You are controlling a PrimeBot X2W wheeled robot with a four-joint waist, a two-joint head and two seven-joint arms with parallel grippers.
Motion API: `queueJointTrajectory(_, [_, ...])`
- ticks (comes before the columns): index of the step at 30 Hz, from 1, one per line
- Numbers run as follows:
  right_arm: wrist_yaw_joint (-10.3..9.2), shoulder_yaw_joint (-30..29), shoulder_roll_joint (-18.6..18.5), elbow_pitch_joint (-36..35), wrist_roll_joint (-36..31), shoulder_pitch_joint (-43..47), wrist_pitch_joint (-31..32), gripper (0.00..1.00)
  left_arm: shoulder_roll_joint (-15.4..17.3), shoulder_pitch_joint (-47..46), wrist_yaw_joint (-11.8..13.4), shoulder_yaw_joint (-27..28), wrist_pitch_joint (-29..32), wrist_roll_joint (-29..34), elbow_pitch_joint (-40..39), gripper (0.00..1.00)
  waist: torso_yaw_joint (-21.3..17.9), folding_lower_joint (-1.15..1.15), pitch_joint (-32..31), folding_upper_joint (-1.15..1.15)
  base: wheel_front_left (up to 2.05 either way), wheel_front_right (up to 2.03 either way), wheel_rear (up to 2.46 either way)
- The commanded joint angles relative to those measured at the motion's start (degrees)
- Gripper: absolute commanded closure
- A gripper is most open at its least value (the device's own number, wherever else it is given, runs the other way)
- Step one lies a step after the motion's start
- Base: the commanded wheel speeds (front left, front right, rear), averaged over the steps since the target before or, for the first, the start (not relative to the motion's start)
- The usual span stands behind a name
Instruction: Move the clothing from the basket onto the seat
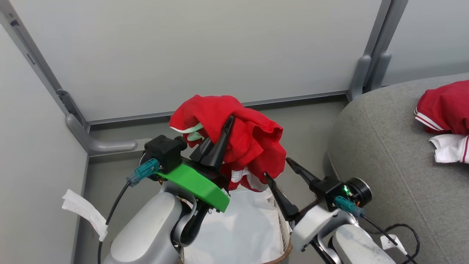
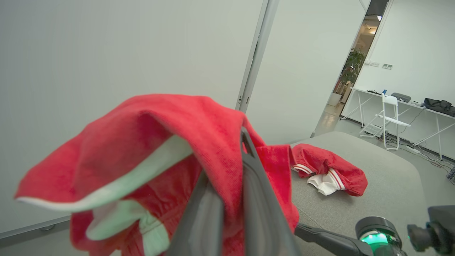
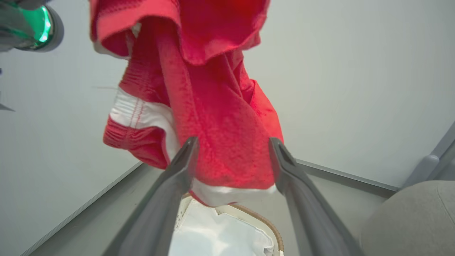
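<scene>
The left gripper (image 1: 220, 139) is clamped on a bunched fold of the clothing (image 1: 253, 139), a red garment hanging limp above the basket (image 1: 281, 224) and its white liner (image 1: 242, 227). It looks light, soft and floppy, so a pinch on a thick gather seems the surest hold. To its right, the right gripper (image 1: 277, 168) has its fingers spread wide and holds nothing, just beside the drooping hem, while farther right another red garment (image 1: 443, 108) lies on the seat (image 1: 384, 146).
</scene>
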Motion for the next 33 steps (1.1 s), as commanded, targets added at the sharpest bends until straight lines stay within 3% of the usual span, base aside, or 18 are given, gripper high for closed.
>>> queueJointTrajectory(1, [-0.08,1.6,-0.3,0.4,0.0,-1.9,0.0,0.0,-0.2,0.4,-0.1,-0.1,-0.2,-0.2,-0.1,1.0,0.4,0.0,-0.1,0.0,0.0,0.0,0.0])
queueJointTrajectory(8, [-0.08,7.9,-0.4,4.8,-0.3,-8.1,0.0,0.0,-0.5,0.2,-0.1,-1.0,-0.2,-0.6,-0.1,1.0,1.4,0.0,-0.5,0.0,0.0,0.0,0.0])
queueJointTrajectory(28, [-0.08,10.6,-0.2,16.4,0.0,-12.0,0.0,0.0,-2.7,-1.9,-0.1,-7.1,-0.2,-2.4,-0.3,1.0,4.0,0.0,-0.7,0.0,0.0,0.0,0.0])
queueJointTrajectory(29, [-0.08,10.5,-0.2,16.4,0.1,-12.2,0.0,0.06,-2.7,-2.0,-0.1,-7.3,-0.2,-2.5,-0.3,1.0,4.0,0.0,-0.7,0.0,0.0,0.0,0.0])
queueJointTrajectory(30, [-0.08,10.5,-0.2,16.4,0.3,-12.2,0.0,0.7,-2.7,-2.1,-0.1,-7.4,-0.2,-2.6,-0.3,1.0,4.0,0.0,-0.7,0.0,0.0,0.0,0.0])
queueJointTrajectory(31, [-0.08,10.6,-0.2,16.6,0.5,-12.2,0.0,1.0,-2.7,-2.2,-0.1,-7.5,-0.2,-2.7,-0.3,1.0,4.1,0.0,-0.6,0.0,0.0,0.0,0.0])
queueJointTrajectory(33, [-0.08,10.6,-0.3,17.2,1.2,-12.1,0.0,1.0,-2.7,-2.3,-0.1,-7.8,-0.2,-2.8,-0.2,1.0,4.1,0.0,-0.7,0.0,0.0,0.0,0.0])
